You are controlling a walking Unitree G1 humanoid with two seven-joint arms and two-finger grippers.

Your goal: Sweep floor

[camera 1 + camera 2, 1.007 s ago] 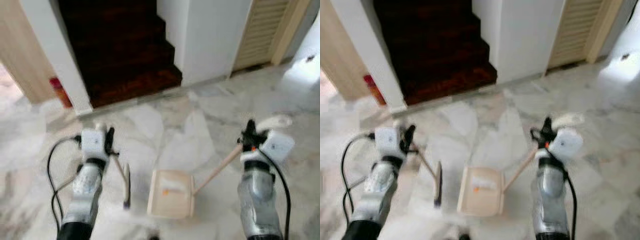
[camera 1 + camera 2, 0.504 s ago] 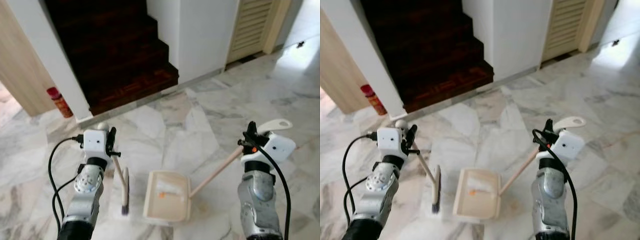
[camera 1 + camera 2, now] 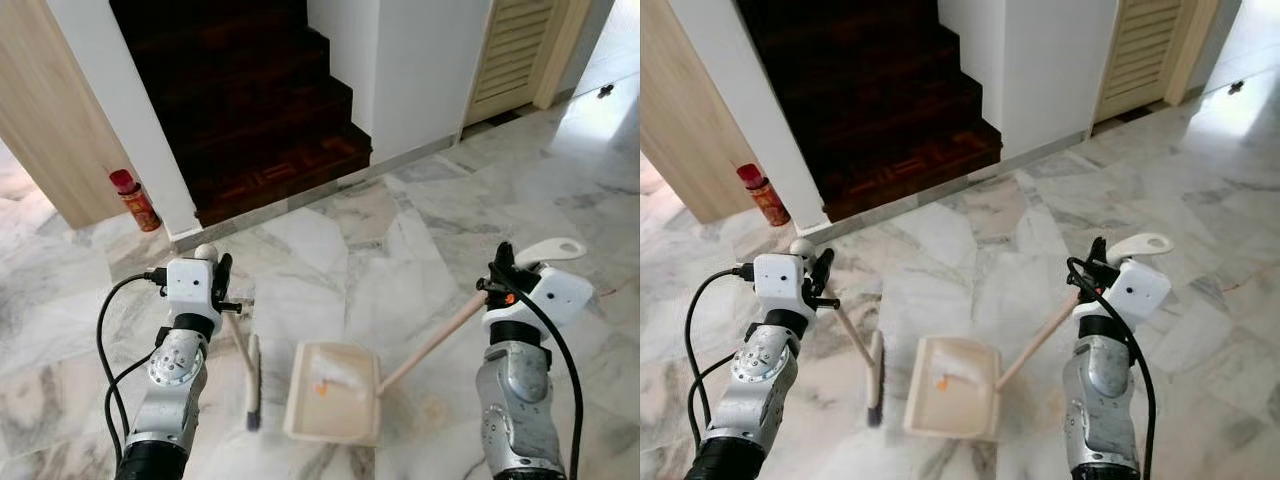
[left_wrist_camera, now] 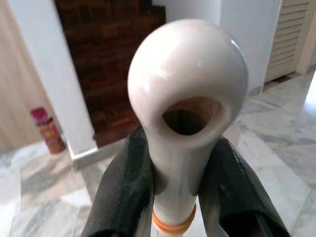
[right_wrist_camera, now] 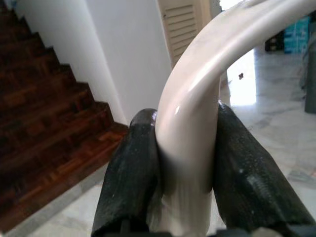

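My left gripper is shut on the cream broom handle, whose rounded end with a hanging hole sticks out past the black fingers. The broom head rests on the marble floor just left of the cream dustpan. A small orange scrap and pale dust lie in the pan. My right gripper is shut on the dustpan's long handle, which slants down to the pan.
Dark wooden stairs rise straight ahead between white walls. A red can stands at the foot of the left wall. A louvred door is at the back right. Marble floor spreads all around.
The camera has shifted and the blur has gone; the stairs and red can sit a little further right and lower. Both grips and the broom and dustpan stay as they were.
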